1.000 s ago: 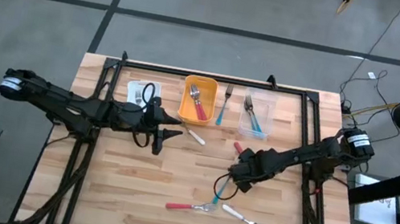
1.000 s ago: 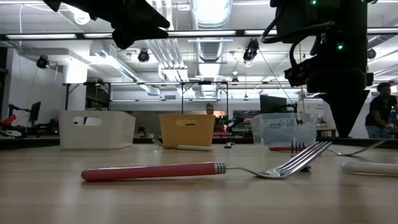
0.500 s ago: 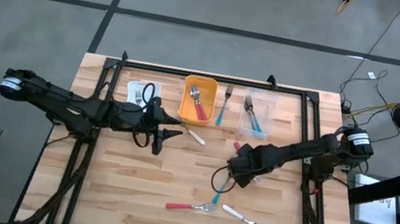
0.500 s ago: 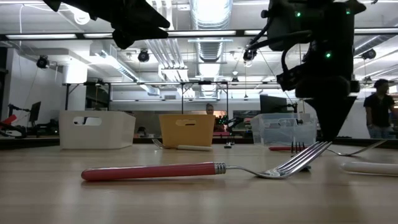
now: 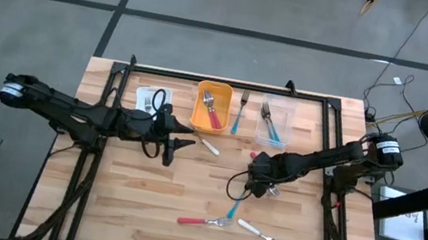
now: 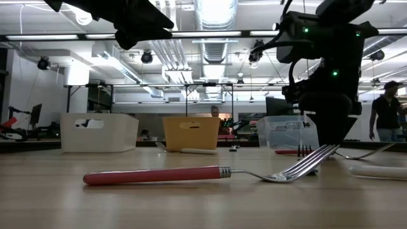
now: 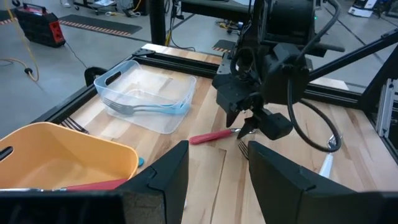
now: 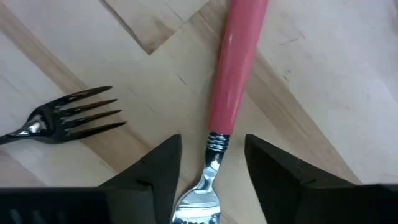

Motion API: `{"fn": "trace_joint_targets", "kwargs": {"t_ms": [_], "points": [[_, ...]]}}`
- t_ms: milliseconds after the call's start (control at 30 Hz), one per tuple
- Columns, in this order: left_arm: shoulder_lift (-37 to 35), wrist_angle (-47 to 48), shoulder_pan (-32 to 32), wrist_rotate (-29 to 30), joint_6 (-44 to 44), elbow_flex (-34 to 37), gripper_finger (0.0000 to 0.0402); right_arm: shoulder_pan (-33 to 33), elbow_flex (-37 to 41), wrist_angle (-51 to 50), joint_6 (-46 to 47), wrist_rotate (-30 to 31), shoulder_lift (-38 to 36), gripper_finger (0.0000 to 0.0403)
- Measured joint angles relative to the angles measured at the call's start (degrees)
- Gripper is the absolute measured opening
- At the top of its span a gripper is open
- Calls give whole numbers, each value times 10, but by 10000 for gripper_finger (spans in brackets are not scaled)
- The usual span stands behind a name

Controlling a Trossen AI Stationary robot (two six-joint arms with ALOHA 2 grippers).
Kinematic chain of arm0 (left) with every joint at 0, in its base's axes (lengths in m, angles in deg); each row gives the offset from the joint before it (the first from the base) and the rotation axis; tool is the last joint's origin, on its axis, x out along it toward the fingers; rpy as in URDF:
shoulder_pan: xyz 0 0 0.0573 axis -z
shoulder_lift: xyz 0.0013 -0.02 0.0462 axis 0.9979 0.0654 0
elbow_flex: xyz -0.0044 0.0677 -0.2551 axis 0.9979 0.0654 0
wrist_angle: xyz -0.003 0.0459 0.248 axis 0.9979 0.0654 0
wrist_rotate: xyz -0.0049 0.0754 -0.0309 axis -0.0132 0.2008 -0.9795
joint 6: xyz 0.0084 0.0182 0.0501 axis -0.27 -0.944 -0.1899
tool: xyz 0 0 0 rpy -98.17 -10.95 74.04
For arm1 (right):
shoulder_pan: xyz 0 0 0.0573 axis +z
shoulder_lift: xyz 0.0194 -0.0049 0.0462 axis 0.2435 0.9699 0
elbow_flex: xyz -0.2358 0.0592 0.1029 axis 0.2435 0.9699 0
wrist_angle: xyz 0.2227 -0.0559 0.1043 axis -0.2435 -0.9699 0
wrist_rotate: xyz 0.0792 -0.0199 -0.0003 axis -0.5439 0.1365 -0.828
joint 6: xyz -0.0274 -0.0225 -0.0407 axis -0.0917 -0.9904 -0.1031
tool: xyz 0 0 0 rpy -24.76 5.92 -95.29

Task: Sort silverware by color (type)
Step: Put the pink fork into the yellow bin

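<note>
- Straddling a red fork (image 8: 233,74), the right gripper (image 8: 211,165) stands open, holding nothing.
- Closing off-centre could nudge the neighbouring fork (image 8: 68,118).
- Left gripper (image 7: 214,165) waits, open.

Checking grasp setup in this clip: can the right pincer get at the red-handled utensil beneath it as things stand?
Probably yes. The right pincer is open and straddles the red-handled utensil where handle meets metal neck. Nothing lies on it; the nearest fork lies apart on the wooden table.
</note>
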Motion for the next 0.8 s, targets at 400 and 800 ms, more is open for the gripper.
{"fn": "trace_joint_targets", "kwargs": {"t_ms": [400, 800], "points": [[5, -11, 0, 0, -6, 0, 145, 0, 17, 32, -21, 0, 2, 25], [49, -19, 0, 0, -10, 0, 145, -1, -8, -2, -41, 39, -78, 24]]}}
